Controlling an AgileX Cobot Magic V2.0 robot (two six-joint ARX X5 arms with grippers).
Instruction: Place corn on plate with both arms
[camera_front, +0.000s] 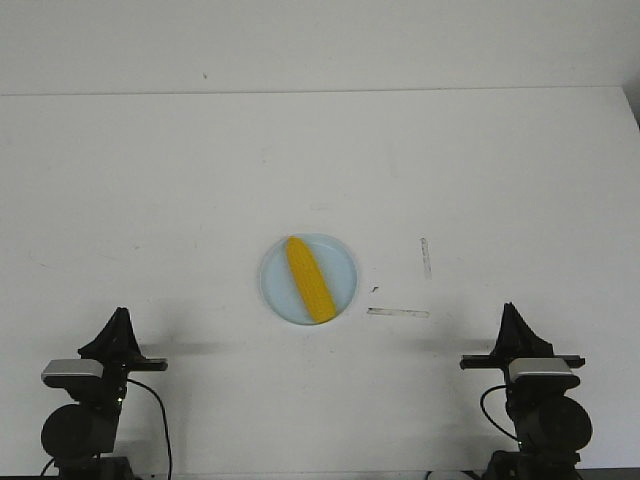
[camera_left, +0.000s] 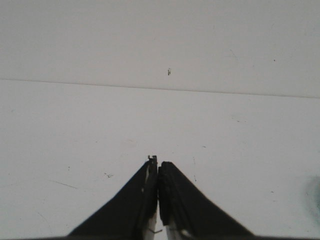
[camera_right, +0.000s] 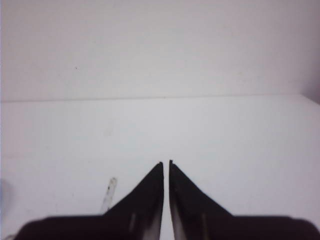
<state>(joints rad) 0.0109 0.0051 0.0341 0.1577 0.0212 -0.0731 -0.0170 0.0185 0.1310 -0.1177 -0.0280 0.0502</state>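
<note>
The yellow-orange corn (camera_front: 308, 279) lies on the pale blue plate (camera_front: 342, 262) at the table's middle, its pointed end toward the far side. My left gripper (camera_front: 120, 314) is shut and empty at the near left, well apart from the plate. In the left wrist view the left gripper (camera_left: 158, 163) shows its jaws pressed together over bare table. My right gripper (camera_front: 509, 308) is shut and empty at the near right. In the right wrist view the right gripper (camera_right: 165, 162) shows its jaws almost touching. A blurred bit of the plate (camera_left: 315, 192) shows at the left wrist view's edge.
Two short strips of clear tape lie on the white table right of the plate, one running away from me (camera_front: 426, 257) and one crosswise (camera_front: 398, 312); one also shows in the right wrist view (camera_right: 108, 194). The table's far edge (camera_front: 320, 92) meets a white wall.
</note>
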